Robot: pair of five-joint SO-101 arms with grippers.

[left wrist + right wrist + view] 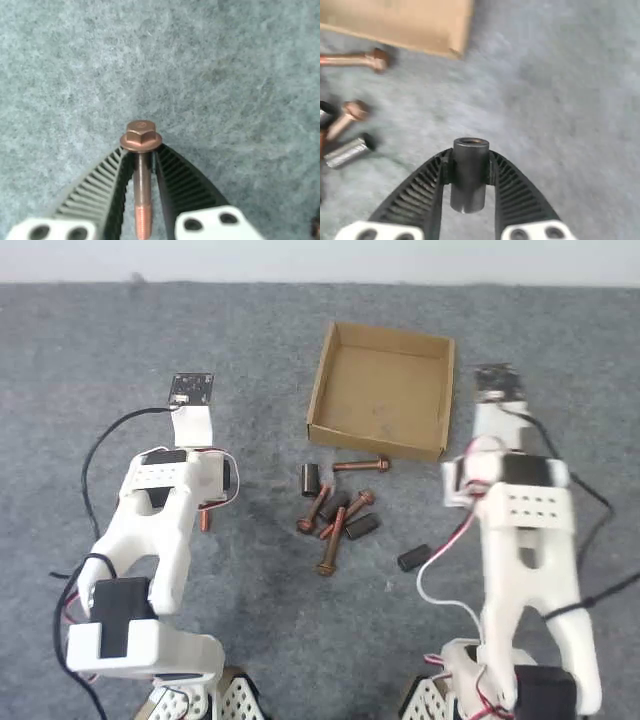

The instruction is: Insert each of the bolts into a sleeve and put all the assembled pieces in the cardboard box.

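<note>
My left gripper (141, 150) is shut on a copper hex-head bolt (142, 175), held above bare grey carpet with its head past the fingertips. From above, that bolt (205, 519) pokes out under the left arm, left of the pile. My right gripper (470, 156) is shut on a dark sleeve (469, 172) whose open end faces away from the wrist. It hangs over carpet near the corner of the cardboard box (395, 22). The box (325, 375) stands open at the back centre. The right arm (520, 510) is to the right of the pile.
Several loose bolts (333, 540) and dark sleeves (311, 478) lie in a pile in front of the box. One bolt (362, 465) lies right by the box's front wall. A lone sleeve (413, 558) lies nearer the right arm. Cables trail beside both arms.
</note>
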